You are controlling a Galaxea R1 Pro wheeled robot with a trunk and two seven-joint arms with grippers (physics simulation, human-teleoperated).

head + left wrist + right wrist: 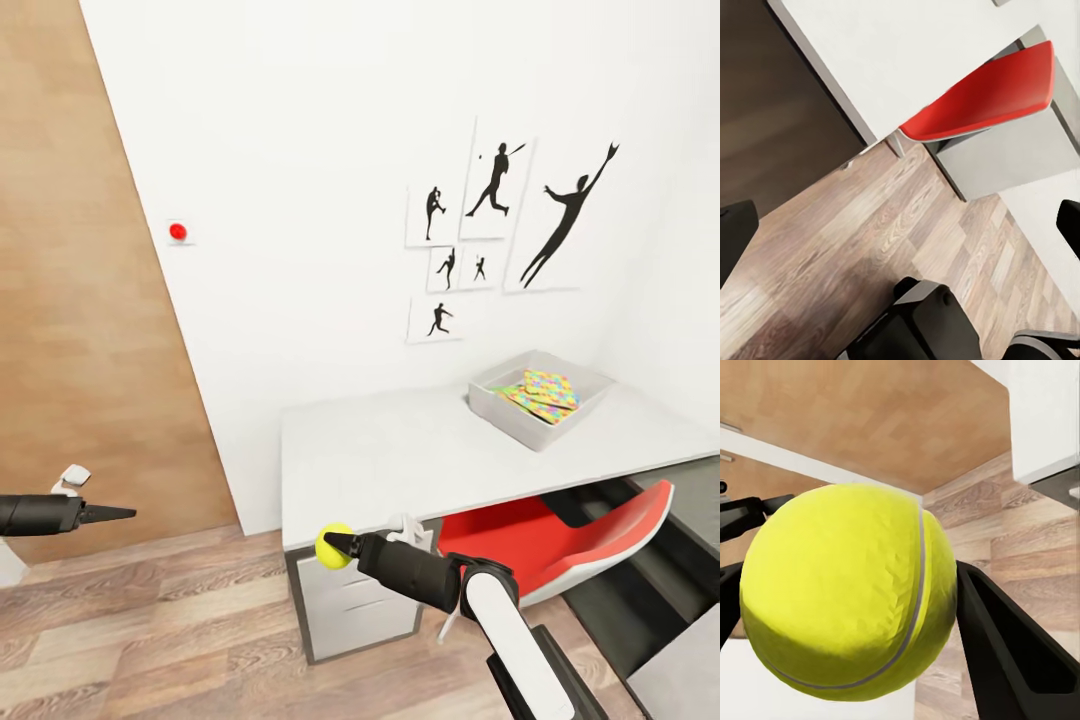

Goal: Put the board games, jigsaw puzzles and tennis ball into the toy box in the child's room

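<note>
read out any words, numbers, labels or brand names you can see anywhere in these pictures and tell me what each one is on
There is no readable text in any view.
Wall pictures: black silhouettes of athletes, no captions.
Tennis ball in the right pincer: only a pale seam line, no brand print.
Jigsaw puzzles in the toy box: coloured pieces, no lettering.
Red dot on the wall: plain, unmarked.

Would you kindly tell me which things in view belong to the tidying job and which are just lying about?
Part of the job:
- tennis ball, held in the right gripper
- toy box on the table
- jigsaw puzzles, already in the box

Just lying about:
- red chair
- silhouette pictures on the wall
- red dot on the wall
</note>
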